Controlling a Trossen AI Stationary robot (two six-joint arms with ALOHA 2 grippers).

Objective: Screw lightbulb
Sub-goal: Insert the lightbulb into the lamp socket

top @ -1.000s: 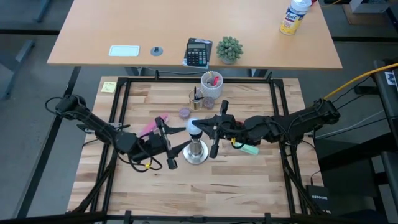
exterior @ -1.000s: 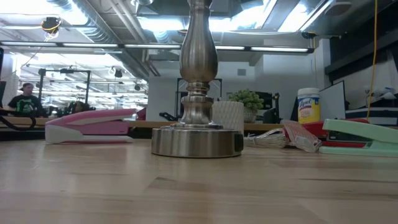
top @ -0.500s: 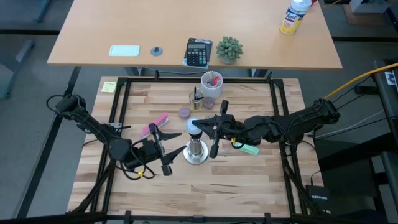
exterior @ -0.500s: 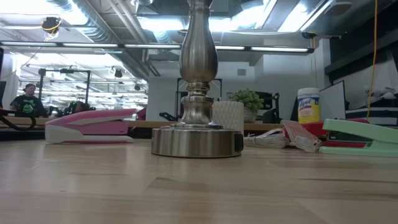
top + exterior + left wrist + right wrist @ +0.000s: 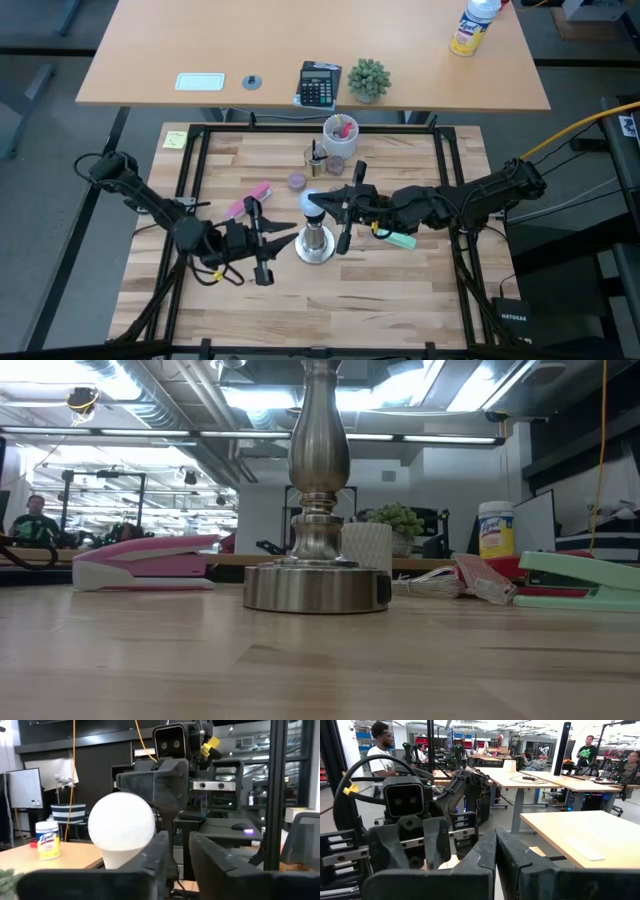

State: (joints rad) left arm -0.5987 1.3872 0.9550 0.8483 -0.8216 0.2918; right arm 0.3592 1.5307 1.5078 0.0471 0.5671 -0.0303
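Bulb (image 5: 311, 204) sits upright atop stand (image 5: 316, 245), between both arms. Right gripper (image 5: 347, 207) just beside it, jaws pressed together. Left gripper (image 5: 262, 243) lower, beside the stand, jaws nearly shut, empty.

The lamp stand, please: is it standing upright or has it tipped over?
Upright. In the low view the stand rises straight from its round base, which sits flat on the table; from above, the bulb sits over that base.

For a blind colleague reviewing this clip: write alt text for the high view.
Seen from above, a white lightbulb sits atop a silver socket stand in the middle of a wooden table. The left gripper lies just left of the stand; the right gripper, shut, lies just right of the bulb.
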